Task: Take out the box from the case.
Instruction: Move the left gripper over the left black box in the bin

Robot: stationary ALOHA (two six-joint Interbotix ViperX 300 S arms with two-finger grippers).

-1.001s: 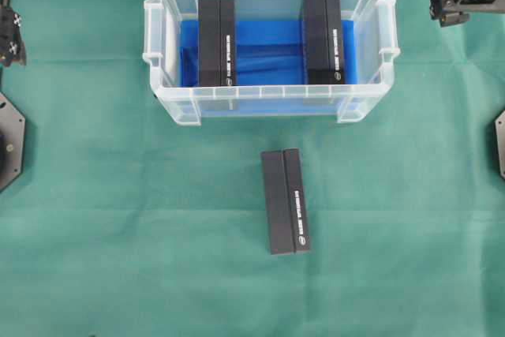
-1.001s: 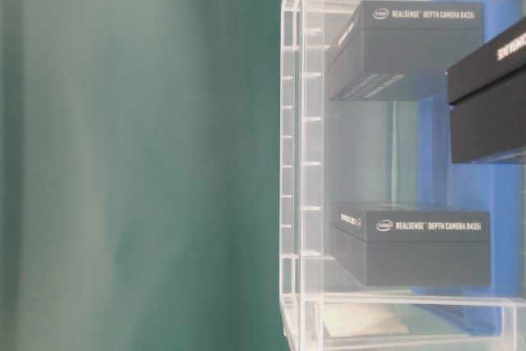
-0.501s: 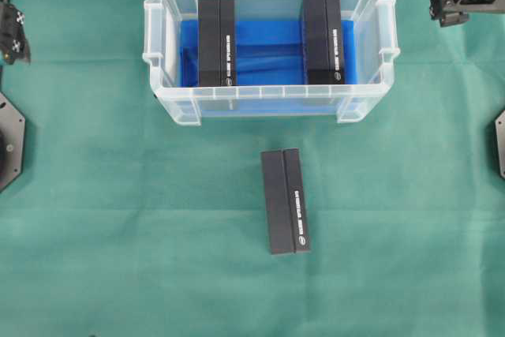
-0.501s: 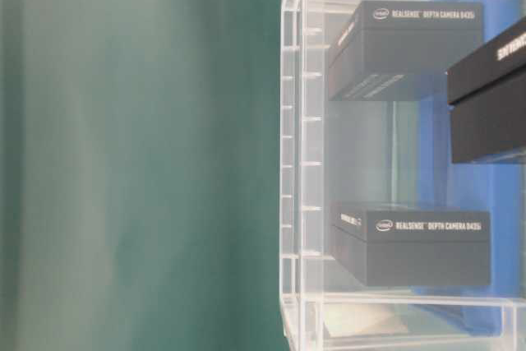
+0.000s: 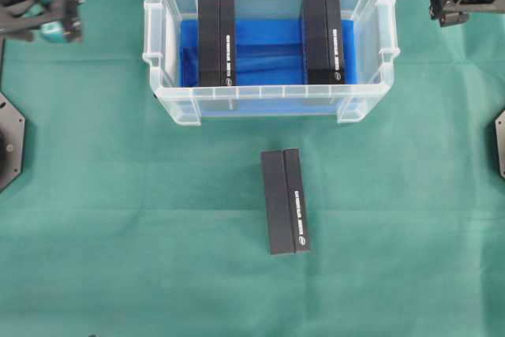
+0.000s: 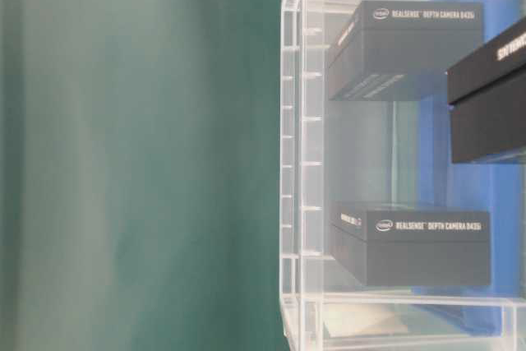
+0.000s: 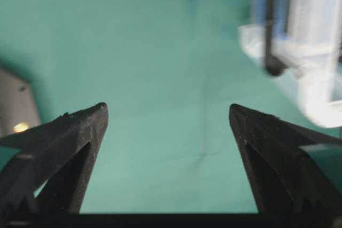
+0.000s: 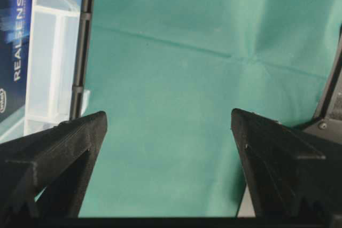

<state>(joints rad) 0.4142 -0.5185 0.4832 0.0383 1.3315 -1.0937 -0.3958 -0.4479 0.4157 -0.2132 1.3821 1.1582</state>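
Boxes-wise, one (image 5: 285,200) is already laid out below the case (image 5: 268,108); two are left inside, both claws spread empty.

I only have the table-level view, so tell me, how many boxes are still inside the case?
Observer: Two boxes remain in the case, the left box and the right box.
Operator: Is any box already out?
Observer: Yes, the third box lies on the green cloth in front of the case.
Operator: Where are the grippers?
Observer: The left gripper is open over bare cloth left of the case; the right gripper is open to the case's right, holding nothing.
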